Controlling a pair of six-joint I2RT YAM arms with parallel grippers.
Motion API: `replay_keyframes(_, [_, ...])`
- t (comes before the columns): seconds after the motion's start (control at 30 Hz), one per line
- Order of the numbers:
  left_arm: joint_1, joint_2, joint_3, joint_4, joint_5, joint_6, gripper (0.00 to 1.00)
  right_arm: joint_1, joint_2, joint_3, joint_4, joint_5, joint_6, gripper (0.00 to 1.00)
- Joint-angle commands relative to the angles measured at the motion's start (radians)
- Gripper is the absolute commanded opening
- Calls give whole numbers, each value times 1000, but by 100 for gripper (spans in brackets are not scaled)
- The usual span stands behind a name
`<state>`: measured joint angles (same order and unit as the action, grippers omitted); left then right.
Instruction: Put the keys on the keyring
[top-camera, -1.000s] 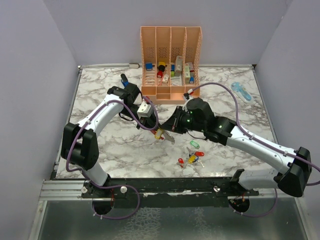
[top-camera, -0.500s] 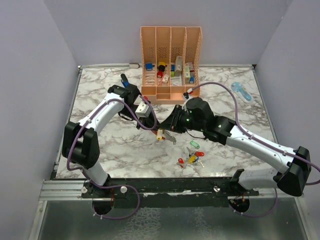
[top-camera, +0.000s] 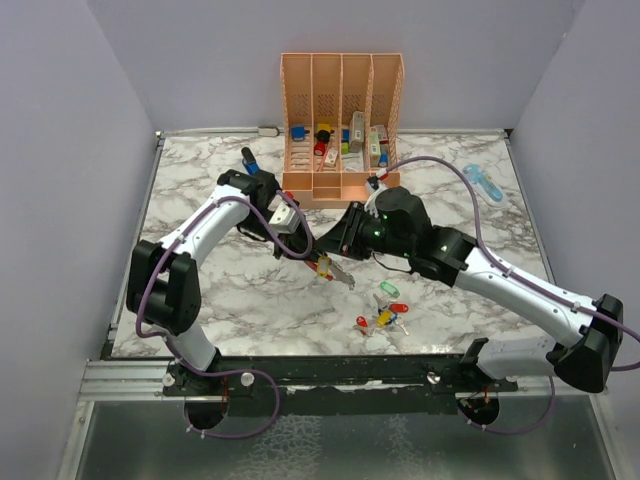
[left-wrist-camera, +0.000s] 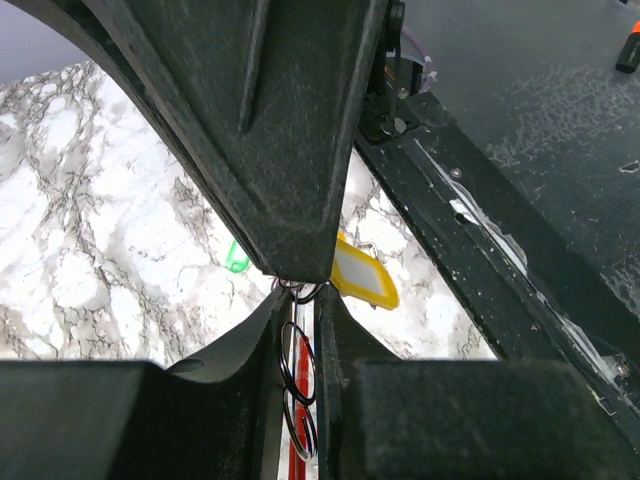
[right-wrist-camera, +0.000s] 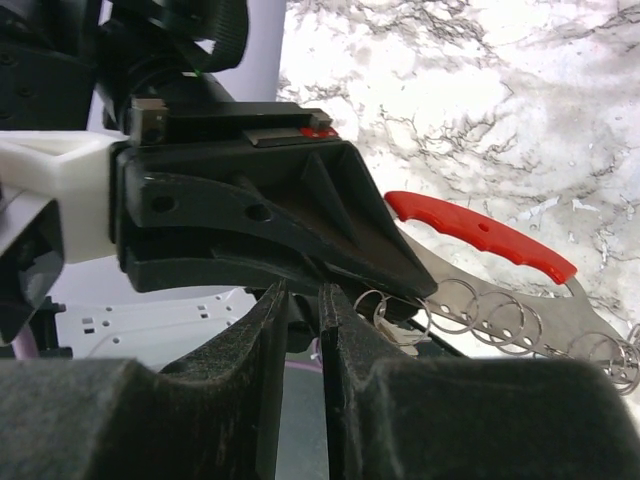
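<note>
**Left tool** (left-wrist-camera: 300, 325): fingers nearly together, clamped on one end of the oval carabiner-style keyring (right-wrist-camera: 470, 231), which has red plastic down one side and grey metal down the other. A red strip and thin wire loops show in the slot between its fingers.

**Keyring:** juts out from the left tool's tips and seems lifted off the white marble bench (top-camera: 230, 300). In the overhead view its long axis runs away from those tips, diagonally rightward and toward the near edge. The free end points that way, tilted slightly down. In the right wrist view the red side is uppermost and the grey side below, with a row of small wire rings along the grey edge.

**Yellow-headed key** (left-wrist-camera: 362, 276): just beyond the left tool's tips, close against the keyring. It looks hung there, but the join itself is hidden.

**Right tool** (top-camera: 333, 250): tip to tip with the left tool, at the gripped end of the keyring. Only a narrow slot shows between its fingers. I cannot tell whether it pinches anything or is slack.

**Loose keys** (top-camera: 383, 316): a small cluster with red, yellow, blue and green heads. They lie on the bench to the right of the right tool and nearer the edge, well apart from the keyring.

**Progress, my reading:** early. One key at most is on. The cluster is left to fetch and thread, one key at a time.
</note>
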<state>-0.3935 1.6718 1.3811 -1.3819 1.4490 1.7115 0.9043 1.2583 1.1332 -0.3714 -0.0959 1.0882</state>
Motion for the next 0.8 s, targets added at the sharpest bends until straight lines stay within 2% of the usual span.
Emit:
replay_keyframes(0.0, [5,14,26,-20,78,30,0,11,-19,41,-18,-14,-3,20])
replay_keyframes(0.17, [8,11,24,-20,82,33,0,11,-90,44,-69,55,-38,19])
replay_keyframes(0.33, [14,-1,22,-20,91,34,0,11,-170,25,-156,146,-180,11])
replay_keyframes(0.43, [16,-9,19,-19,99,35,0,11,-203,-7,-182,196,-296,10])
replay_keyframes(0.6, [15,-19,18,-20,117,31,0,11,-250,-126,-55,205,-609,13])
replay_keyframes(0.77, [16,-28,23,-21,138,13,0,11,-286,-235,100,176,-824,18])
